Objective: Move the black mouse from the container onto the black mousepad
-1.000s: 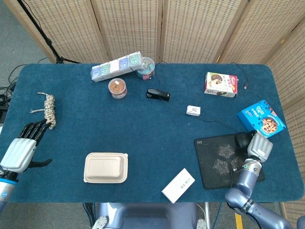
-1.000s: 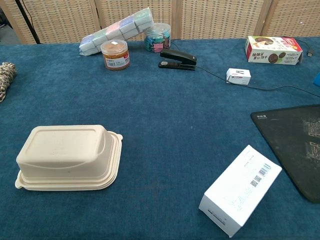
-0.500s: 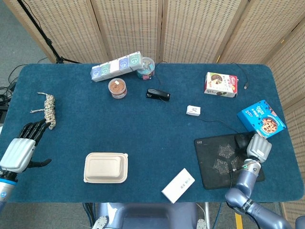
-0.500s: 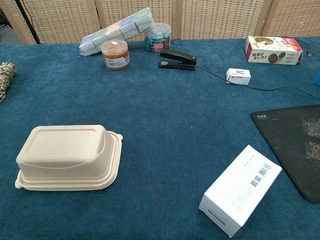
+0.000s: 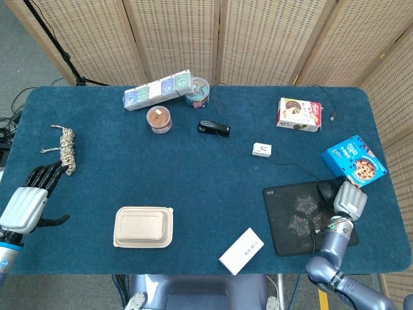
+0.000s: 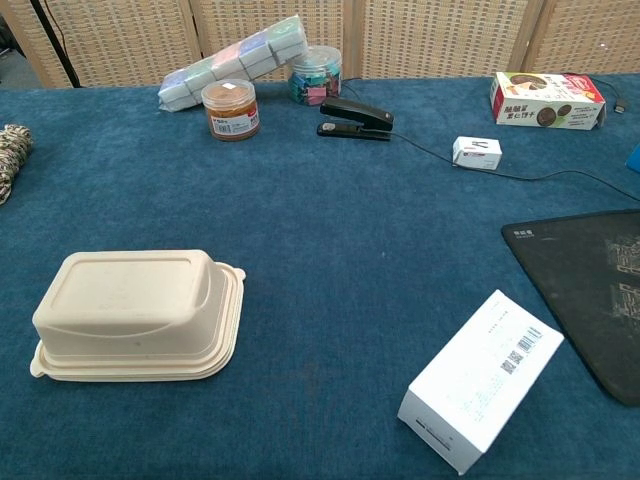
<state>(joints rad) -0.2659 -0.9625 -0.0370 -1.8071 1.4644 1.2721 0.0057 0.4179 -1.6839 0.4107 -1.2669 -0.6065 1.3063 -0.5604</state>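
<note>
From the head camera I read the job as all but finished: the black mouse sits on the black mousepad, up at the pad's 1 o'clock corner, with its cable trailing off toward the small white adapter at about 10 o'clock from it. My right hand is just beside the mouse, at its 4 o'clock, over the pad's right edge; I see mostly the back of it, so I cannot tell whether the fingers are closed on the mouse, merely touching it, or already clear. My left hand is far off at the 9 o'clock side of the bench, holding nothing, fingers stretched out straight and close together, only the thumb apart, pointing toward the coil of rope at its 1 o'clock. The beige container lies low on the bench at roughly 7 o'clock, its lid closed as far as I can see, with the white box between it and the pad. The chest camera shows only a corner of the pad and neither hand, so it gives no help with the grip. What I judge is left: confirm the mouse rests fully on the pad, let go if I am holding it, and draw the right arm away.
</note>
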